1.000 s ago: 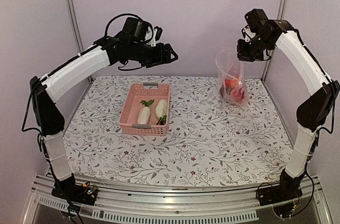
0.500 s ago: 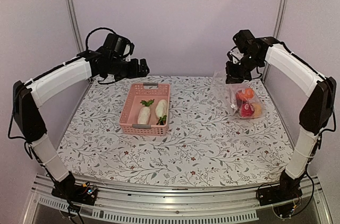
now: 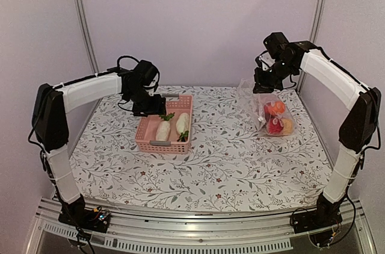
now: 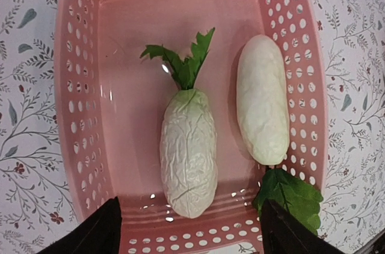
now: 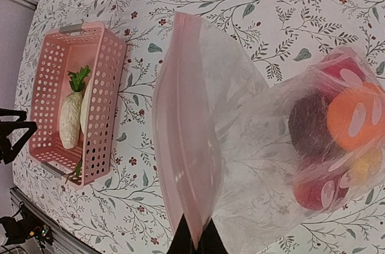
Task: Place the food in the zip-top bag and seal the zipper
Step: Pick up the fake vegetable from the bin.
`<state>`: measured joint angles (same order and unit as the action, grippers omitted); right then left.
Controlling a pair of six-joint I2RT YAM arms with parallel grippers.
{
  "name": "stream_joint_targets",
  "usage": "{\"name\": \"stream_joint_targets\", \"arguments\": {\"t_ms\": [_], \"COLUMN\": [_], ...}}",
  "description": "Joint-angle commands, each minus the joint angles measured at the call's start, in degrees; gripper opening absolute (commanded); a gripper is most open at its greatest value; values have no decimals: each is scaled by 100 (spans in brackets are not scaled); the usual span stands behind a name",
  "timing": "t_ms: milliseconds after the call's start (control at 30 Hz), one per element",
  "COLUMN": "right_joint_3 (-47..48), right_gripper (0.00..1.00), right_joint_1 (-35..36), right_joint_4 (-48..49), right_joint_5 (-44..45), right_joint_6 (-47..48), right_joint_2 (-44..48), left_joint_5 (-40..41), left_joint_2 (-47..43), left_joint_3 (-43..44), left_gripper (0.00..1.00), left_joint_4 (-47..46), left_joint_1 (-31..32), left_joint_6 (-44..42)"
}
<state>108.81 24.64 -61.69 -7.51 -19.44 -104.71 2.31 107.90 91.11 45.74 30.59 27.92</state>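
Two white radishes (image 3: 163,129) (image 3: 182,123) with green leaves lie in the pink basket (image 3: 151,141); the left wrist view shows the wrinkled radish (image 4: 187,151) and the smooth radish (image 4: 262,99). My left gripper (image 4: 189,230) is open, hovering above the basket's end with the wrinkled radish between its fingers' line. My right gripper (image 5: 197,239) is shut on the mouth edge of the clear zip-top bag (image 5: 252,139), holding it up at the back right (image 3: 267,109). Red, orange, yellow and dark purple pieces (image 5: 337,139) sit in the bag's bottom. The pinkish zipper strip (image 5: 180,133) gapes open.
The table has a floral cloth (image 3: 228,164). Metal posts (image 3: 81,19) stand at the back corners. The basket stands left of centre, the bag near the right rear edge.
My left arm has swung down and towards the basket, now over its left end. My right gripper lowered the bag from hanging high until its filled bottom rests on the table.
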Motion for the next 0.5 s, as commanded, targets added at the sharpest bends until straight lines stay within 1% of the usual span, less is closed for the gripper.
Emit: {"name": "stream_joint_targets", "arguments": {"t_ms": [0, 367, 467], "right_joint_3": [96, 105, 105], "right_gripper": [0, 0, 0], "right_joint_1": [41, 75, 82], "right_joint_4": [42, 44, 40], "right_joint_5": [-92, -119, -119], "right_joint_6": [-24, -60, -68], "right_joint_2": [185, 222, 233], "left_joint_5": [-353, -389, -422], "left_joint_2": [280, 937, 1174], "left_joint_3": [21, 382, 524], "left_gripper": [79, 69, 68], "left_joint_4": [390, 420, 419], "left_joint_1": [33, 33, 28], "left_joint_6": [-8, 1, 27]}}
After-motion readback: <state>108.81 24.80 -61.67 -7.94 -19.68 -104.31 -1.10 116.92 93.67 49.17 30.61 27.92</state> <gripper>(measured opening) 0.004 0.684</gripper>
